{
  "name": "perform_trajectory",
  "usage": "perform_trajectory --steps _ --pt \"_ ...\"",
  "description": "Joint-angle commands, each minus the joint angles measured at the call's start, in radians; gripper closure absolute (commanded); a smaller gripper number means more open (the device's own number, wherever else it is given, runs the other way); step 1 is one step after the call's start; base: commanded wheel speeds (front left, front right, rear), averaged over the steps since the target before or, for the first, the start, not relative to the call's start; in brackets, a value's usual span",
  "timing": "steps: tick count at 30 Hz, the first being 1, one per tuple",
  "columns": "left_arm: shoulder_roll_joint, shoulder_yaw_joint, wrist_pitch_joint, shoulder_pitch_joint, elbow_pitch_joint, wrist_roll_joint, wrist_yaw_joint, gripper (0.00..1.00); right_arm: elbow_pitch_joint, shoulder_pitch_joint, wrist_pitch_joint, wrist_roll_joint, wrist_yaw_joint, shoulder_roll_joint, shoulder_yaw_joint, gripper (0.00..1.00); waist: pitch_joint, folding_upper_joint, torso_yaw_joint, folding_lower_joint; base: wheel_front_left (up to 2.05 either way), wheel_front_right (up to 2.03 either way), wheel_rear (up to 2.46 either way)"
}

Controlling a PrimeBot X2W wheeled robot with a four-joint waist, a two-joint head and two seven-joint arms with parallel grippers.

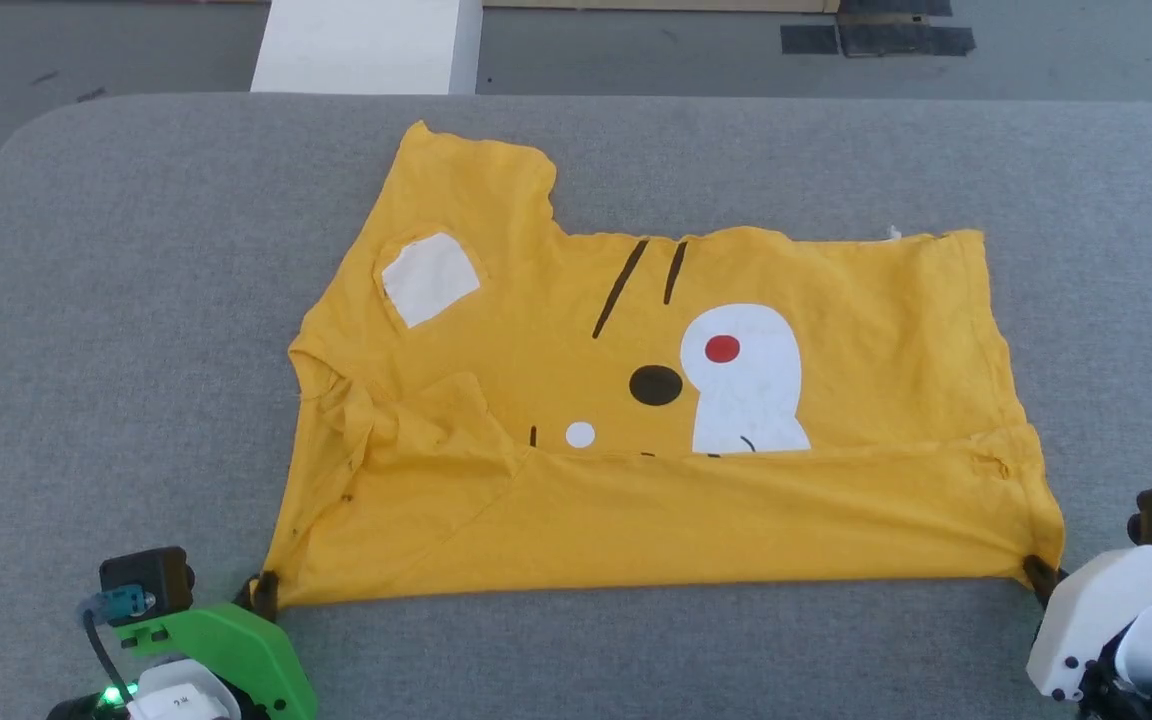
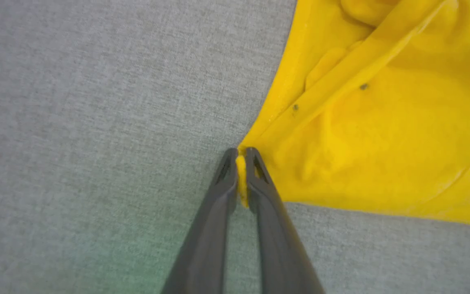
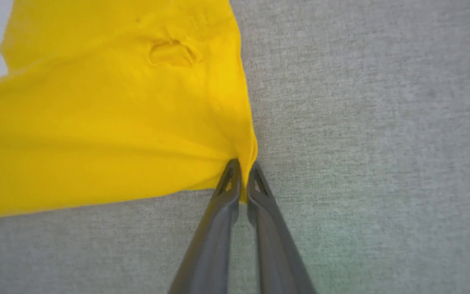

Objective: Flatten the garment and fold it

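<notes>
1. While the shirt lay on the worktop, the left claw and right claw each pinched a near corner shut.
2. Thin pinches might slip under a hard pull.
3. The bunched left side could crease into the fold.

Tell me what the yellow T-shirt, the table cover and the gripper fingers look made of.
T-shirt: soft matte knit, probably cotton; it creases and drapes limply.
Table cover: grey woven fabric, with a visible weave.
Gripper fingers: dark, smooth and matte, likely plastic.
</notes>
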Motion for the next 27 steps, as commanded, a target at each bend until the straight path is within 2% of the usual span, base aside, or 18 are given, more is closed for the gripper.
perform_trajectory --steps 1,7,8,12,15,18,20,24,27 --pt "-0.008 -0.011 0.008 -0.003 0.024 -0.014 -0.011 0.0 0.035 0.006 -0.031 0.03 -0.002 0.004 0.005 0.0 -0.016 0.0 -0.007 0.0 0.0 0.0 0.0" --pt "0.023 0.014 -0.085 -0.028 -0.022 0.01 -0.046 0.0 -0.005 0.016 -0.252 0.073 -0.002 0.004 0.034 0.0 -0.038 0.0 -0.018 0.0 0.0 0.0 0.0" --pt "0.056 0.019 -0.15 -0.074 -0.057 0.056 -0.069 0.0 -0.051 0.021 -0.388 0.065 -0.002 0.004 0.063 0.0 -0.031 0.0 -0.027 0.0 0.0 0.0 0.0" --pt "0.099 0.012 -0.2 -0.174 -0.094 0.116 -0.106 0.0 -0.105 0.005 -0.547 0.043 -0.002 -0.002 0.11 0.0 0.001 0.0 -0.045 0.0 0.0 0.0 0.0" --pt "0.131 0.003 -0.208 -0.293 -0.093 0.144 -0.156 0.0 -0.123 -0.027 -0.641 0.036 -0.002 -0.026 0.147 0.0 0.052 0.0 -0.066 0.0 0.0 0.0 0.0" --pt "0.158 -0.006 -0.192 -0.437 -0.05 0.155 -0.214 0.0 -0.134 -0.073 -0.698 0.04 -0.002 -0.043 0.18 0.0 0.109 0.0 -0.092 0.0 0.0 0.0 0.0" --pt "0.165 -0.013 -0.163 -0.519 -0.027 0.157 -0.237 0.0 -0.138 -0.102 -0.715 0.044 -0.002 -0.05 0.199 0.0 0.146 0.0 -0.11 0.0 0.0 0.0 0.0" --pt "0.192 -0.035 -0.053 -0.715 0.043 0.16 -0.292 0.0 -0.145 -0.175 -0.721 0.043 -0.002 -0.067 0.257 0.0 0.237 0.0 -0.155 0.0 0.0 0.0 0.0" --pt "0.202 -0.04 0.038 -0.838 0.097 0.147 -0.312 0.0 -0.155 -0.223 -0.723 0.04 -0.002 -0.07 0.289 0.0 0.294 0.0 -0.183 0.0 0.0 0.0 0.0"
